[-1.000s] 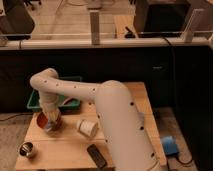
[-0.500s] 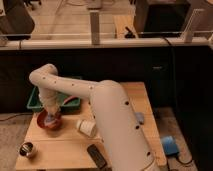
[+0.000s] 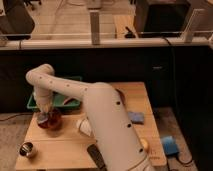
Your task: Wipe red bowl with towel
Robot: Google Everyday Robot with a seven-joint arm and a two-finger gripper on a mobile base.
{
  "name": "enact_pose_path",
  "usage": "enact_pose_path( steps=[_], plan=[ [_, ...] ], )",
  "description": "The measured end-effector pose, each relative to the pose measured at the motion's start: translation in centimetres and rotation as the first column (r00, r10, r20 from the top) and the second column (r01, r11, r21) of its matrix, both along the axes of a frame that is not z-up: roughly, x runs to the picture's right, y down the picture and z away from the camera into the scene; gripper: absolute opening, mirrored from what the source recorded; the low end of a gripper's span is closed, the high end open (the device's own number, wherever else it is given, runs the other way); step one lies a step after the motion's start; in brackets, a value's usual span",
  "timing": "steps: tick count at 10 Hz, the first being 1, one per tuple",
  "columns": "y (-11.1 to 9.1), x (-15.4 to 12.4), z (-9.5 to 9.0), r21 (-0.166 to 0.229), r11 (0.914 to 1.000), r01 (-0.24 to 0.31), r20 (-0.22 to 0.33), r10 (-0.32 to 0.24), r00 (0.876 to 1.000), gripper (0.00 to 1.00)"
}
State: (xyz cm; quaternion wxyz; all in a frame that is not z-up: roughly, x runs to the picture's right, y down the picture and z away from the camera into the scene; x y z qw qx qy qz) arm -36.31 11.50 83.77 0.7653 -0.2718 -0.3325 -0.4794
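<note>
Light wooden table (image 3: pixel 65 146), rectangular, matte, grain not readable. White robot arm (image 3: pixel 102 112), smooth rounded plastic casing with small dark dots: the thickest link rises from the table's front edge toward its right end, leans up and left, and narrows to a rounded elbow above the back left corner. From there a short link drops almost straight down. Green tray (image 3: pixel 75 102), shallow, rectangular and plastic-looking, lies along the back edge on the left, partly hidden behind the arm. Red bowl (image 3: pixel 51 121), round, glossy dark red, sits near the left edge about halfway between back and front, just in front of the tray. Blue pad (image 3: pixel 135 117), soft-looking and roughly square, lies toward the right edge, touching the arm's outline as seen here. White cup (image 3: pixel 83 125), cylindrical, lies on its side near the table's middle, to the right of the bowl and apart from it. Black oblong object (image 3: pixel 95 154), flat, lies at the front edge beside the arm's base. Metal cup (image 3: pixel 27 149), shiny and round, stands upright at the front left corner. Small yellow rounded thing (image 3: pixel 144 144) sits near the front right corner. Gripper (image 3: pixel 44 115), grey-white, points down at the bowl's left rim, with a pale grey patch (image 3: pixel 42 119) under it, too blurred to identify. The gripper is shut; cannot tell whether it is clamped on anything.
</note>
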Motion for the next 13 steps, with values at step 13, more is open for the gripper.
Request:
enact_pose_path(
  steps=[13],
  plan=[
    [5.6,2.6,-4.2,-0.117,0.9842,0.133,-0.013,-0.135,0.991,0.0]
  ],
)
